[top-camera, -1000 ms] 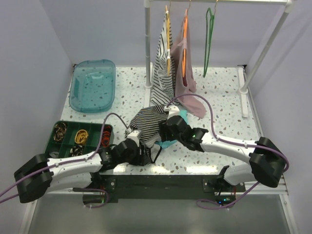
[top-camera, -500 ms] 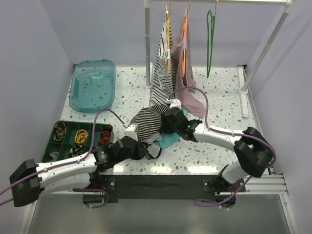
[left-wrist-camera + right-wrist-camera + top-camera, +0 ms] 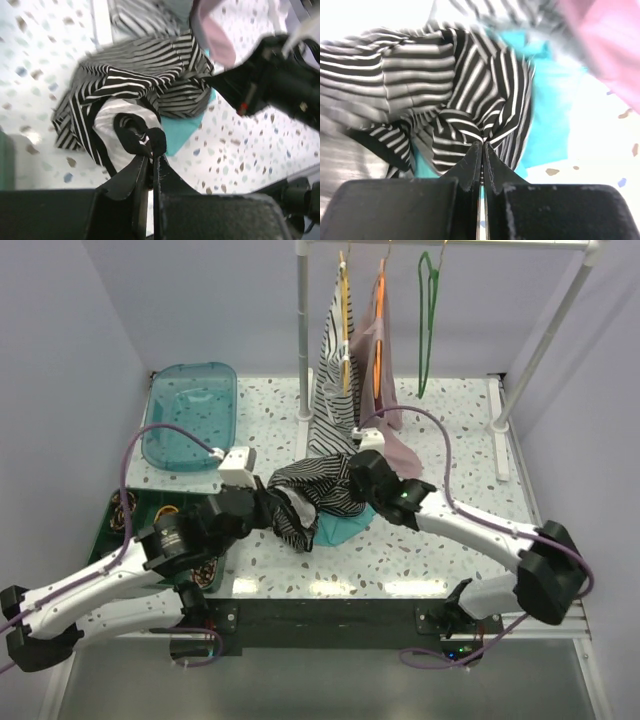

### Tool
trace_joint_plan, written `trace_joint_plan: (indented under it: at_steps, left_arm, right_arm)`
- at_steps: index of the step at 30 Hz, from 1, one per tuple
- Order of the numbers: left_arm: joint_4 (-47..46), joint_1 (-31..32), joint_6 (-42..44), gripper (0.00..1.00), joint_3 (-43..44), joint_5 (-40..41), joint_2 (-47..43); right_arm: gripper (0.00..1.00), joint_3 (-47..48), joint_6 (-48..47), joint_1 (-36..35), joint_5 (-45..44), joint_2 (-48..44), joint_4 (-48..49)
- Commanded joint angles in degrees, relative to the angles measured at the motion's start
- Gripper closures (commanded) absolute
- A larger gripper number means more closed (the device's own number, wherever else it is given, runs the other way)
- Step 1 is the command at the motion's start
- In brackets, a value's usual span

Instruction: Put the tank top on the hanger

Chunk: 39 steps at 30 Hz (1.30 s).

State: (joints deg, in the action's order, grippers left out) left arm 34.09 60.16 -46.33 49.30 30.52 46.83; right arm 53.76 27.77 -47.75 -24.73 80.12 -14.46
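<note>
**Both claws on the tank top, hanger untouched**

The job is at an early stage. The tank top [image 3: 318, 490] sits bunched in a heap at the middle of the tabletop [image 3: 450, 440], over a teal cloth [image 3: 340, 530]. The left claw [image 3: 151, 160] is pinched nearly closed on the black-trimmed strap [image 3: 134, 134]. The right claw [image 3: 482, 147] is clamped fully together on a fold of striped fabric on the heap's far side. The top appears partly raised between the two grips, though the overhead view does not settle whether any of it has left the cloth.

The hanger [image 3: 428, 325] hangs bare from the rail [image 3: 480, 244] at the back, well apart from the top. By the look of it, everything that matters is left to do: spread the top, fetch the hanger, and feed it through the neck and straps.

By count there are two claws, both gripping, one tank top and one teal cloth. Three hangers are on the rail: a yellow hanger [image 3: 344, 330] with a striped garment [image 3: 335, 390], an orange hanger [image 3: 378, 340] with a pink garment [image 3: 385, 430], and the empty green one. One blue tub [image 3: 190, 415] and one green compartment box [image 3: 130, 510] stand to the left.
</note>
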Motion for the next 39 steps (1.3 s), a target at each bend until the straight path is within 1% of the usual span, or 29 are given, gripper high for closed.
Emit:
trace_joint_plan:
  at_steps: [1, 2, 4, 5, 8, 12, 15, 16, 17, 18, 19, 21, 22, 23, 25, 27, 28, 30, 31, 32, 33, 34, 36, 37, 39]
  left_arm:
    - [6.7, 0.2, 7.1, 1.0, 11.5, 14.3, 0.4]
    - [6.8, 0.2, 9.3, 1.0, 14.5, 15.3, 0.4]
    - [6.5, 0.2, 11.6, 1.0, 17.6, 18.1, 0.5]
    - [5.6, 0.2, 14.4, 1.0, 20.4, 18.7, 0.5]
    - [3.6, 0.2, 19.1, 1.0, 25.0, 20.7, 1.3]
    - [1.8, 0.2, 22.9, 1.0, 26.8, 21.6, 2.0]
    - [-0.2, 0.2, 25.0, 1.0, 26.6, 19.3, 3.3]
    - [-1.2, 0.2, 26.0, 1.0, 26.6, 14.5, 4.4]
    - [-3.3, 0.2, 28.5, 1.0, 26.5, 11.6, 5.2]
    - [-3.3, 0.2, 28.7, 1.0, 26.8, 9.4, 6.2]
    - [-3.3, 0.2, 29.3, 1.0, 27.1, 5.6, 8.9]
    - [-2.3, 0.2, 29.4, 1.0, 26.9, 3.7, 11.3]
    - [-2.1, 0.1, 29.2, 1.0, 26.4, 2.9, 12.7]
    - [-2.4, 0.2, 28.2, 1.0, 24.4, 1.9, 12.8]
    - [-3.5, 0.2, 26.9, 1.0, 21.4, -0.8, 12.1]
    - [-5.5, 0.1, 25.1, 1.0, 15.8, -3.1, 11.0]
    - [-6.0, 0.2, 24.4, 1.0, 14.1, -5.0, 10.0]
    - [-6.3, 0.2, 21.7, 1.0, 9.3, -6.8, 9.1]
    - [-6.8, 0.1, 21.1, 1.0, 7.8, -9.3, 8.1]
    - [-8.4, 0.1, 20.1, 1.0, 4.6, -10.6, 7.7]
    - [-9.4, 0.2, 20.0, 1.0, 3.3, -12.2, 7.0]
    - [-10.6, 0.2, 20.1, 0.99, 2.0, -16.4, 6.7]
    - [-14.7, 0.2, 20.7, 1.0, -1.2, -22.1, 6.1]
    - [-15.8, 0.2, 20.7, 1.0, -2.1, -26.8, 6.1]
    - [-15.8, 0.2, 19.5, 1.0, -5.2, -29.2, 5.8]
  right_arm:
    - [1.0, 2.1, -0.4, -0.2, -6.3, -9.9, -5.6]
    - [1.0, 2.5, -0.8, -0.1, -7.0, -12.8, -6.6]
    - [1.0, 3.6, -1.6, -0.1, -9.3, -15.2, -9.2]
    - [1.0, 4.0, -2.1, -0.1, -10.0, -17.6, -9.6]
    - [1.0, 5.7, -3.3, 1.2, -13.2, -20.3, -12.7]
    - [1.0, 4.4, -2.8, 4.5, -12.9, -23.6, -15.9]
    - [1.0, -1.1, -1.2, 4.7, -12.4, -27.2, -17.1]
    - [0.96, -2.2, -0.4, 4.6, -11.6, -28.2, -17.7]
    - [0.92, -3.1, 0.1, 4.6, -9.5, -29.0, -17.9]
    - [0.88, -4.1, 0.6, 4.6, -8.3, -29.8, -18.1]
    - [0.77, -5.7, 1.1, 4.7, -7.4, -31.8, -18.2]
    - [0.66, -6.7, 1.7, 4.6, -4.9, -34.1, -18.1]
    - [0.58, -7.1, 1.7, 4.7, -3.8, -36.1, -18.5]
    - [0.54, -7.3, 1.4, 4.6, -3.1, -37.2, -18.6]
    - [0.47, -7.3, -0.2, 4.6, 1.2, -39.1, -17.3]
    - [0.43, -8.7, -1.8, 4.6, 6.8, -41.4, -13.7]
    - [0.39, -9.5, -2.5, 4.7, 11.5, -41.4, -9.8]
    - [0.39, -10.1, -3.4, 4.5, 17.3, -38.6, -6.9]
    - [0.38, -10.3, -3.5, 4.3, 21.4, -37.1, -4.5]
    - [0.39, -10.5, -3.6, 3.9, 22.9, -35.7, -3.2]
    - [0.39, -11.5, -3.9, 1.9, 23.7, -33.5, -1.3]
    - [0.38, -11.9, -3.9, 0.3, 23.7, -32.8, 2.3]
    - [0.37, -12.4, -3.8, -2.3, 23.1, -30.6, 4.7]
    - [0.37, -12.4, -2.6, -2.3, 22.7, -29.8, 5.1]
    - [0.38, -11.7, -1.0, -2.3, 17.9, -27.7, 3.6]
